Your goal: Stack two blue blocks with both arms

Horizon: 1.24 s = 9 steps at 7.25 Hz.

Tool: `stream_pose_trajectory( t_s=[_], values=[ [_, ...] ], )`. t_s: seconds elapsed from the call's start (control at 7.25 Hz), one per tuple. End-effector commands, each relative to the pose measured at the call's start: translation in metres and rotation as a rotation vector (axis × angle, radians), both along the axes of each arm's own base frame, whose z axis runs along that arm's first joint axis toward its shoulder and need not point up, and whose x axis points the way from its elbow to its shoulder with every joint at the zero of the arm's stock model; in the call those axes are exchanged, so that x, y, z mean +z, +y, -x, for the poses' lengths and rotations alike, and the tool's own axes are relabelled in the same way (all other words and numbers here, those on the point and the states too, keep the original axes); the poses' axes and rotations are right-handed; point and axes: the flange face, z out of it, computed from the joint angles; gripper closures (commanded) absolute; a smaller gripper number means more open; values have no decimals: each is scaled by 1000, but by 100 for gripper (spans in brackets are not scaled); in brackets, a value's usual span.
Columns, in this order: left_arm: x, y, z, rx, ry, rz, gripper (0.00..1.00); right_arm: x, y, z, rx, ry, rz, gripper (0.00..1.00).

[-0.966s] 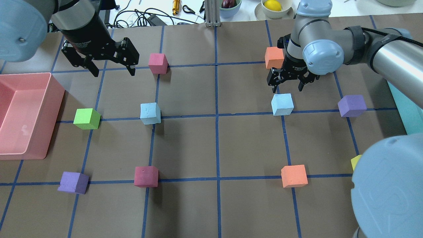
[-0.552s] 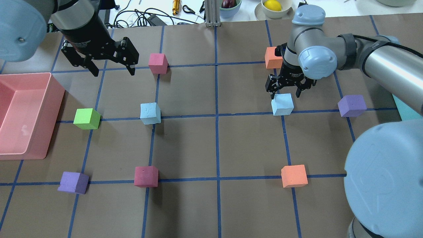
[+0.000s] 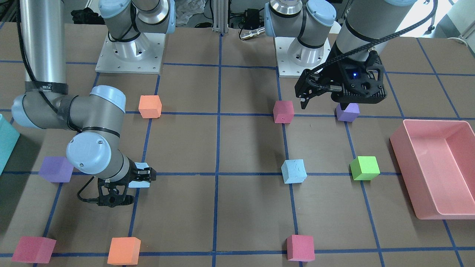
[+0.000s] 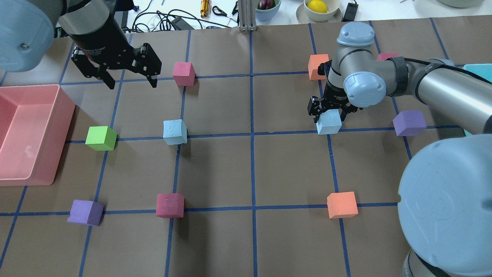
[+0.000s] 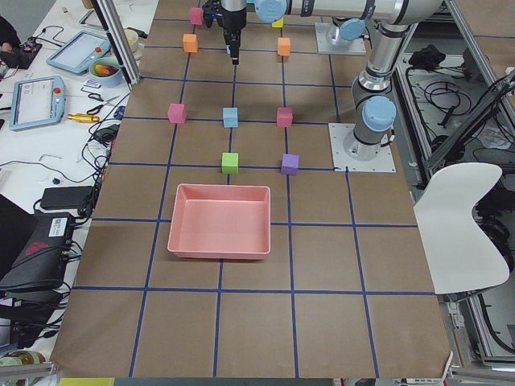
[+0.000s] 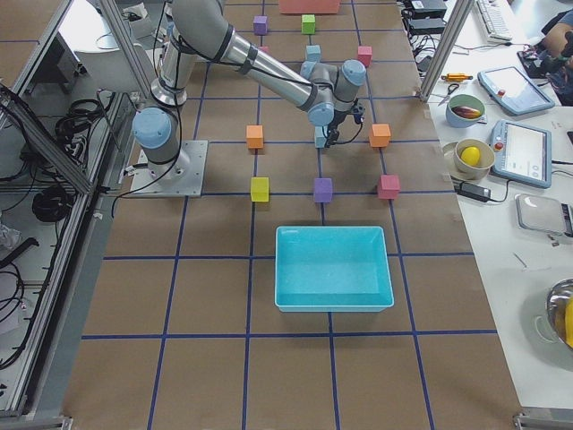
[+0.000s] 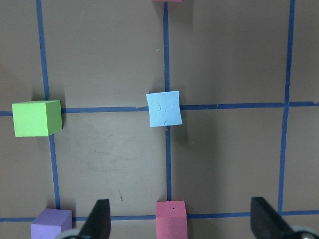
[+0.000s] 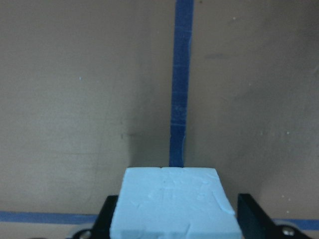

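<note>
One pale blue block point(image 4: 175, 132) sits on a tape crossing left of centre; it also shows in the left wrist view point(image 7: 164, 108) and the front view point(image 3: 294, 171). The other blue block point(image 4: 329, 123) sits right of centre. My right gripper point(image 4: 329, 112) is open and low, its jaws straddling this block; in the right wrist view the block point(image 8: 172, 204) fills the gap between the fingers point(image 8: 107, 219), still resting on the table. My left gripper point(image 4: 132, 79) is open and empty, held high over the far left, well away from the left blue block.
A pink bin point(image 4: 65, 115) stands at the left edge and a teal bin point(image 6: 333, 269) at the right end. Other cubes are spread over the grid: green point(image 4: 100, 138), pink point(image 4: 183, 73), orange point(image 4: 317, 66), purple point(image 4: 409, 122), orange point(image 4: 342, 205), crimson point(image 4: 170, 205), purple point(image 4: 85, 212).
My right gripper has come down and slightly towards the robot, from behind the right blue block to straddling it. The left arm and all cubes have not moved.
</note>
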Motion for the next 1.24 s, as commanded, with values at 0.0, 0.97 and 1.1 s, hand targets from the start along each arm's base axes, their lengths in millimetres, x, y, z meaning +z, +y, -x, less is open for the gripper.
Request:
stream_pose_trajectory(
  t_s=[0.0,0.97,1.1],
  values=[
    [0,0,0,0,0,1,0,2,-1,-4,-15,-42,20,99],
    [0,0,0,0,0,-1,0,73,96,-192,-167,-63,13,100],
    [0,0,0,0,0,1,0,70,103,-209,-159,-78,48,100]
  ],
)
